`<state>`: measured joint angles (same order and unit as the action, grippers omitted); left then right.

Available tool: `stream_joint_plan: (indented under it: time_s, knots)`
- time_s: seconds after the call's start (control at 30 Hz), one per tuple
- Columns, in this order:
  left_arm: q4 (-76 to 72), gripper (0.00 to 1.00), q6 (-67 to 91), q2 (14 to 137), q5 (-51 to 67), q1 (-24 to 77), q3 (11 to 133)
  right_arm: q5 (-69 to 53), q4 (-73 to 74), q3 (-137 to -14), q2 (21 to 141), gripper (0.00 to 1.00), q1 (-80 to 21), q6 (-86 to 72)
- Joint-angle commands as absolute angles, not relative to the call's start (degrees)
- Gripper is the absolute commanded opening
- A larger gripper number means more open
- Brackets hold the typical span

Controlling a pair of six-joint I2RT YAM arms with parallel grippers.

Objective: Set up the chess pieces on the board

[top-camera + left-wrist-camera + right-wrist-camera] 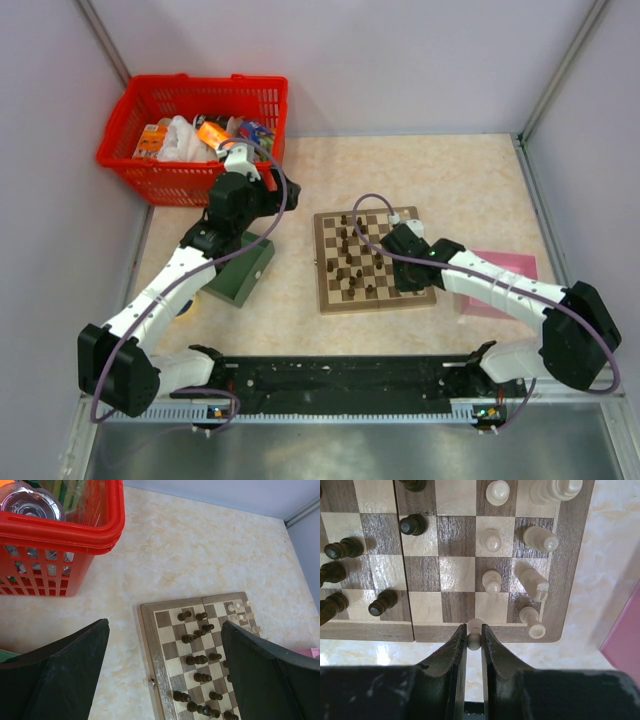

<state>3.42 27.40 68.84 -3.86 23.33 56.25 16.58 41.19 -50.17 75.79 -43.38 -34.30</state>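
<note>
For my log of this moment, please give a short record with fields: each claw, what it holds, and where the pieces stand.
left claw: open, empty, above the table near the board
right claw: shut on a cream piece at the board's edge
dark pieces: on the board, many squares
cream pieces: on the board, grouped along one side
around: red basket, green tray, pink box
</note>
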Motion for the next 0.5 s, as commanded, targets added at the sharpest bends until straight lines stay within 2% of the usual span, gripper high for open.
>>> stream_joint_plan:
  time_s: [0.0,0.47]
  knots:
    - [0.44,0.99,27.86,68.03,-3.25,23.11,55.99,19.34,38.68,-49.05,76.64,0.14,-43.07,-34.98]
    - [-1.13,0.99,28.12,69.26,-2.55,23.03,56.43,18.37,35.16,-46.06,76.82,0.15,-40.25,-34.54]
